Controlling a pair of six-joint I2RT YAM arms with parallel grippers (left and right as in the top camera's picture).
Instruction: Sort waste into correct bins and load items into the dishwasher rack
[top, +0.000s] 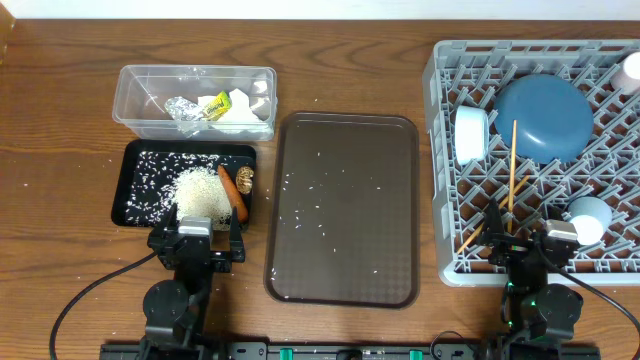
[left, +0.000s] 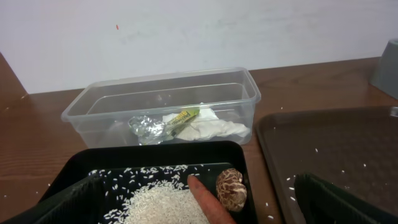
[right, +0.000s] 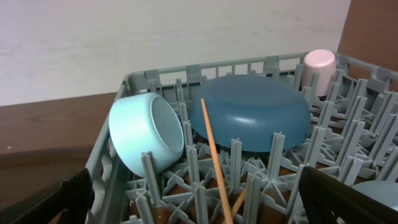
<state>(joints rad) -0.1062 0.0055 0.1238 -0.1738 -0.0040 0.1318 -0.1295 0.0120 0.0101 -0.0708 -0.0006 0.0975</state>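
1. Overhead. Brown tray lies mid-table, with stray rice grains on it.
2. Tub stands left of the brown tray, off its far corner. It holds the foil ball, wrapper and napkin.
3. Black tray sits just left of the brown tray. It holds the rice heap and loose grains; the carrot and lump lie on the side nearest the brown tray.
4. Rack stands right of the brown tray. In it the bowl is nearest the brown tray, then the dish and chopsticks. The pink cup and blue cup are farthest from it.
5. Left gripper sits at the black tray's near edge, left of the brown tray. Right gripper sits at the rack's near edge, right of it.
6. Left wrist. Fingers are spread wide with nothing between them. Carrot, lump and rice lie in the black tray, with the tub behind and the brown tray on the right.
7. Right wrist. Fingers are spread wide and hold nothing. Bowl is on its side among the pegs and the dish is tilted beside it. One chopstick slants in front of them. Pink cup sits at the far corner.
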